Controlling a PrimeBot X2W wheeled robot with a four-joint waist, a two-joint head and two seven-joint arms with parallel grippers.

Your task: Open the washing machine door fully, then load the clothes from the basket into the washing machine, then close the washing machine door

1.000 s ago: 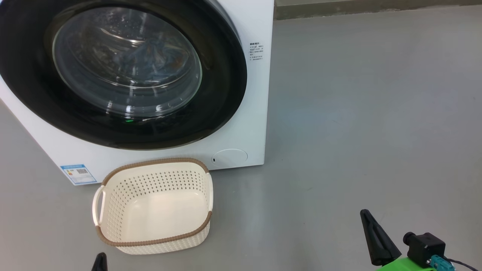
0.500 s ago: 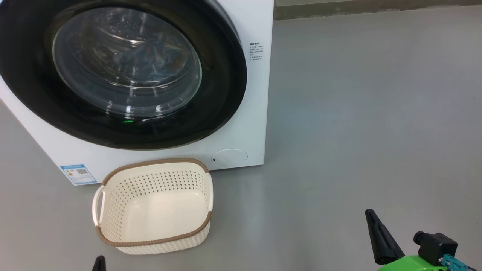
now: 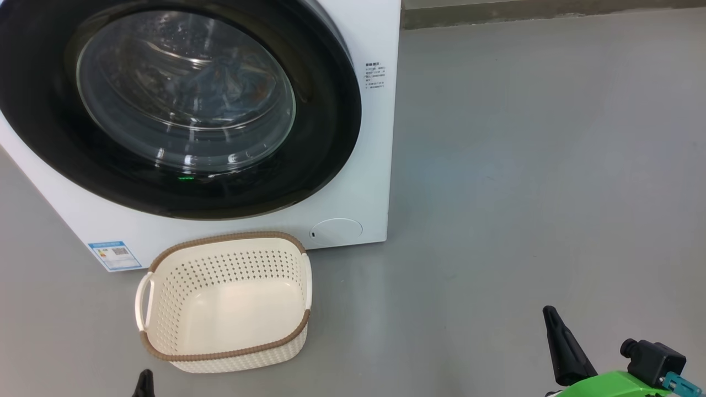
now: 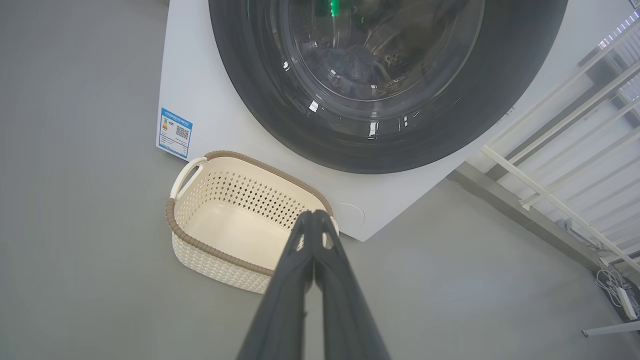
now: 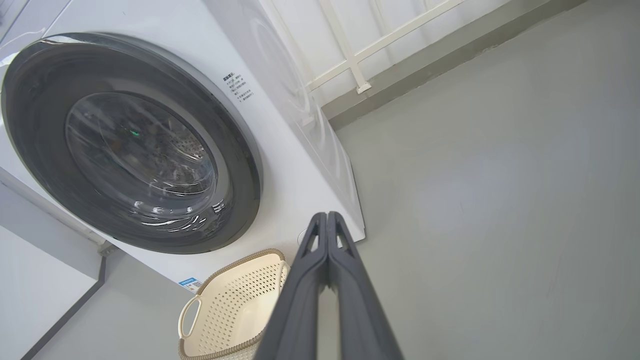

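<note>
Wrapping up, we are holding the left gripper (image 4: pixel 314 216) and right gripper (image 5: pixel 327 217) pinched shut and empty, near the bare basket (image 3: pixel 223 354). Clothes (image 3: pixel 220 82) are sitting behind the closed door (image 3: pixel 333 116), so confirming its latch seems wise.

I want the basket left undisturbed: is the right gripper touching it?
Apart. The head view shows bare grey floor between the right gripper and the basket, with the gripper off to its right.

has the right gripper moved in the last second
Yes. The right gripper has drifted right in the head view, farther from the basket, which stays put.
</note>
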